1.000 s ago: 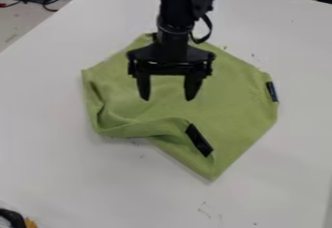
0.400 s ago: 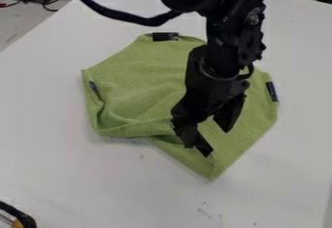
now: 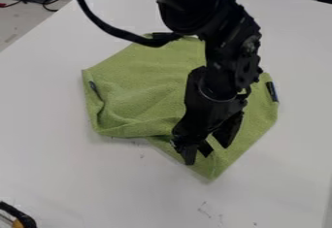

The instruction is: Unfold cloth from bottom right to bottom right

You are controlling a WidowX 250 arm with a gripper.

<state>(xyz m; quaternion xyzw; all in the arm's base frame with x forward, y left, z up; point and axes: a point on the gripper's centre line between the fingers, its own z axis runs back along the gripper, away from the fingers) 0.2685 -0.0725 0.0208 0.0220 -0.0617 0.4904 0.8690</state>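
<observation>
One green cloth [image 3: 139, 76], part-folded: is lying across the white table [image 3: 71, 169], mid-frame. One black gripper [image 3: 207, 154]: is hanging at the cloth's lower portion, below frame centre, its fingers standing spread.

Looks like a robotics lab to me: black robot arm [image 3: 224, 62] over a white table [image 3: 58, 169], loose cables [image 3: 46, 1] behind.
</observation>
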